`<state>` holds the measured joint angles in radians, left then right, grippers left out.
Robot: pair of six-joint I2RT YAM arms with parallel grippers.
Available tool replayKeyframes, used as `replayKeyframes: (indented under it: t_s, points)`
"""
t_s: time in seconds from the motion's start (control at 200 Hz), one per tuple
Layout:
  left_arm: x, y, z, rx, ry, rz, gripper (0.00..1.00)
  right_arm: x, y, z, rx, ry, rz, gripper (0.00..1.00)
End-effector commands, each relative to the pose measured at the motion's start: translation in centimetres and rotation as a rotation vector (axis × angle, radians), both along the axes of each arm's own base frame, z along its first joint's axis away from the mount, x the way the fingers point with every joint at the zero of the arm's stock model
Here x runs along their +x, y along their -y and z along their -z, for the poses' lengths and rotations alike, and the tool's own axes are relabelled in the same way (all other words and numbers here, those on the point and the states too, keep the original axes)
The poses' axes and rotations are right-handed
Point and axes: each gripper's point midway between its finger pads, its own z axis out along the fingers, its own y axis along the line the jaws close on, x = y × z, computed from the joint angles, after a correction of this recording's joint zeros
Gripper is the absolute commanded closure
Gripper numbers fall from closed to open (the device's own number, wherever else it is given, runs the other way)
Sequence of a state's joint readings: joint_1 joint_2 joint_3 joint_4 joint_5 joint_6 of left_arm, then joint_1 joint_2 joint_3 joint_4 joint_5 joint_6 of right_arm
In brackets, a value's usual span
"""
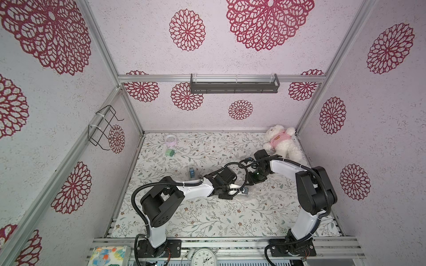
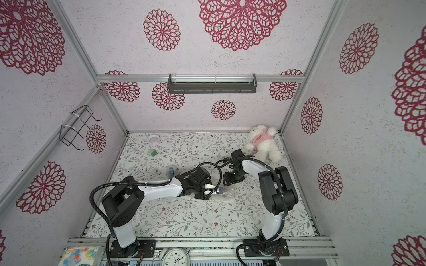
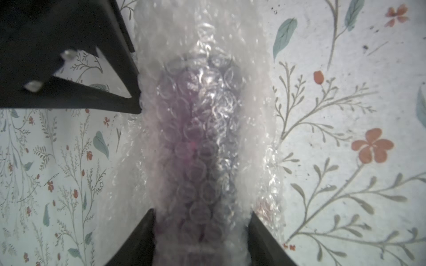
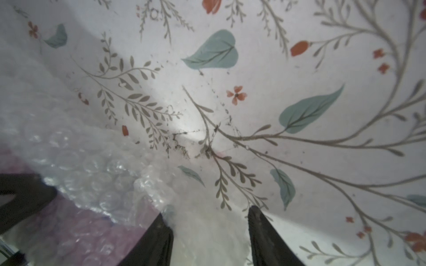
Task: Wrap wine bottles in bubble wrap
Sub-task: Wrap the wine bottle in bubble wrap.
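The wine bottle (image 3: 196, 147) lies on its side inside the rolled bubble wrap (image 3: 207, 57). In the left wrist view I see its purple contents dimly through the bubbles. The left gripper (image 3: 201, 214) straddles this roll, jaws closed against the wrap on both sides.

In the right wrist view, the right gripper (image 4: 209, 211) holds its jaws apart, with a loose, whitish end of the wrap between them. I cannot tell whether they pinch it. In the left wrist view, one finger (image 3: 103, 99) of this gripper touches the roll's edge farther along.

In both top views the roll rests near the centre of the floral tabletop (image 1: 207, 218), between the two arms, and I can barely make it out. The tape dispenser (image 1: 191, 172) stands just beside the left arm. The teddy bear (image 1: 282, 142) lies in the far right corner.
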<state>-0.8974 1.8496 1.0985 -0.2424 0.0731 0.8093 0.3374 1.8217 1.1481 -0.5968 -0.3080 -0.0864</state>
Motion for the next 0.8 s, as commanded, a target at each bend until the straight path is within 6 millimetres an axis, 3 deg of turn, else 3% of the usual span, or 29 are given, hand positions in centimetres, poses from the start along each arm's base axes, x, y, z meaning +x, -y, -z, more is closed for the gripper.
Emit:
replayKeyframes:
  t_s: [0.0, 0.11, 0.235, 0.335, 0.59, 0.796]
  points:
    - [-4.5, -2.5, 3.5, 0.146, -0.168, 0.051, 0.51, 0.5, -0.1, 0.8, -0.011, -0.004, -0.007, 0.61]
    - [-5.4, -2.7, 3.6, 0.159, -0.213, 0.052, 0.55, 1.1, -0.4, 0.3, 0.011, 0.032, -0.003, 0.78]
    - [-6.6, -3.2, 3.6, 0.184, -0.264, 0.048, 0.55, 1.9, -0.8, -1.6, 0.048, 0.124, 0.008, 0.87]
    - [-7.5, -3.6, 3.6, 0.200, -0.284, 0.043, 0.55, 2.5, -0.8, -2.9, 0.063, 0.191, 0.016, 1.00]
    - [-8.4, -3.5, 2.6, 0.188, -0.286, 0.025, 0.54, 2.7, -0.7, -4.6, 0.108, 0.294, 0.056, 1.00]
    - [-9.9, -3.5, 2.5, 0.217, -0.442, 0.003, 0.54, 2.3, -0.4, -5.8, 0.145, 0.381, 0.096, 1.00]
